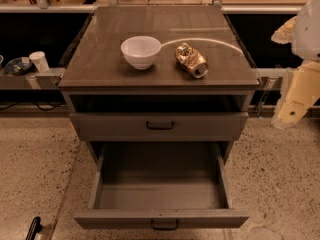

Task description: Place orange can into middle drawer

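Note:
The orange can (191, 60), dented and golden, lies on its side on the cabinet top (160, 21), just right of a white bowl (141, 51). The middle drawer (160, 196) is pulled out below, showing its bare grey tray, with a dark bar handle (165, 225) on its front. My gripper (291, 105) is the cream part hanging at the right edge, off the cabinet's right side and apart from the can. It holds nothing that I can see.
A shut drawer (160, 125) with a flat front sits above the open one. A low shelf on the left holds a white cup (38, 61) and a dark dish (18, 65). Speckled floor surrounds the cabinet. A dark object (33, 228) lies at the bottom left.

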Controlling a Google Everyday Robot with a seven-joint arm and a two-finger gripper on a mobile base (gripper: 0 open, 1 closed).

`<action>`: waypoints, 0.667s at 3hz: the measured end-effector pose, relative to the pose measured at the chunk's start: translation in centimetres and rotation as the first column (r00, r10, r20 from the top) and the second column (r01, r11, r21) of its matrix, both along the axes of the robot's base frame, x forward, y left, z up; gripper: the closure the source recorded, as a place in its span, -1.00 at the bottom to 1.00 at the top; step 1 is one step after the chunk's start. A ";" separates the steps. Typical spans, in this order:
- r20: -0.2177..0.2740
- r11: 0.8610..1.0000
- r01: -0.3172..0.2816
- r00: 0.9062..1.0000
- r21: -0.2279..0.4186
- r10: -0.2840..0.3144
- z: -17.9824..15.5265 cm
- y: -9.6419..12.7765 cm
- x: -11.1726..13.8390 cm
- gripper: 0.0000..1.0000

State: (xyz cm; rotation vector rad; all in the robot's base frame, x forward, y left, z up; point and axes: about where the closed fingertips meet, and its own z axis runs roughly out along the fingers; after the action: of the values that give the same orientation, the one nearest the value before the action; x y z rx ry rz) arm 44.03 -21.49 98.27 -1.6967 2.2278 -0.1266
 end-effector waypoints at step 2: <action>-0.050 0.994 0.092 0.995 0.051 -0.089 -3.3 3.3 8.6 -1.00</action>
State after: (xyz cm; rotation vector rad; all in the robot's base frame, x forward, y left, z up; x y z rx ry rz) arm 52.62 -18.15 95.01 -1.5877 2.3222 -0.0480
